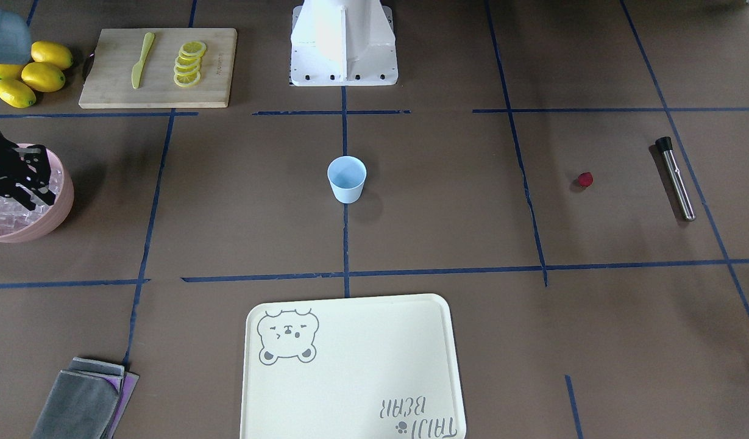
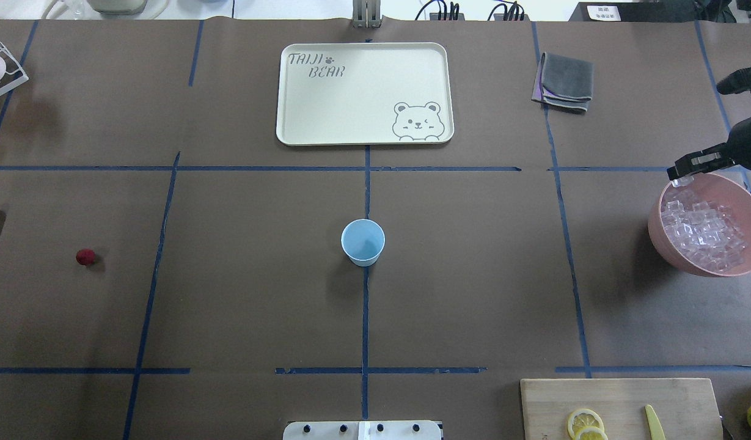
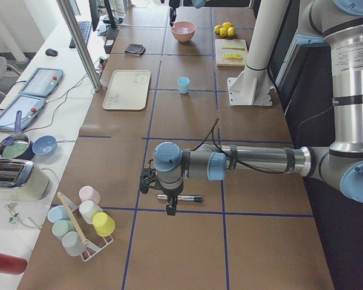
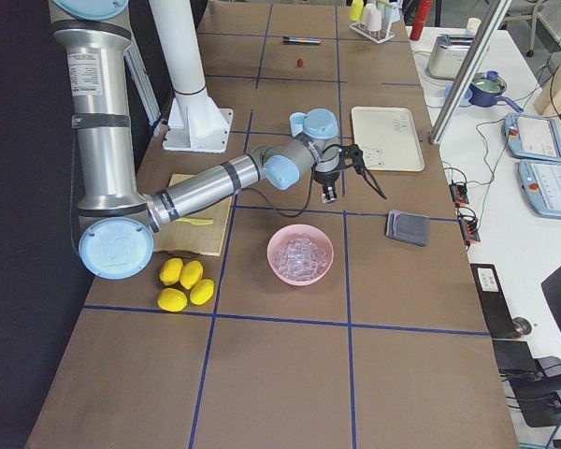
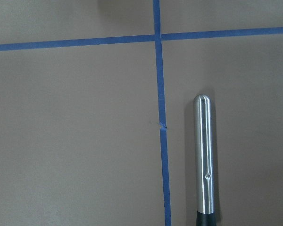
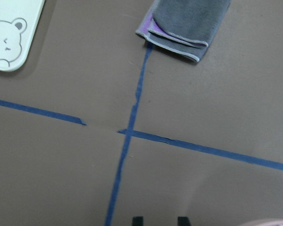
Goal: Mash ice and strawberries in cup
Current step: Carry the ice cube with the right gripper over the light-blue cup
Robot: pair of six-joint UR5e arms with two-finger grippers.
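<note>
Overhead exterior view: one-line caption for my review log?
Blue cup mid-frame, strawberry far left, right gripper partly closed beside the pink bowl of ice.

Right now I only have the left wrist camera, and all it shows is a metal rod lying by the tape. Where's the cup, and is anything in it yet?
Observer: The cup stands upright at the table's centre, on the middle tape line, and it is empty.
Operator: And the strawberry?
Observer: The strawberry lies on the bare table between the cup and your rod, nearer the rod.
Operator: What about the other arm?
Observer: The right gripper hangs partly closed by the far rim of the pink bowl, which holds the ice. An ice cube shows between its fingertips.
</note>
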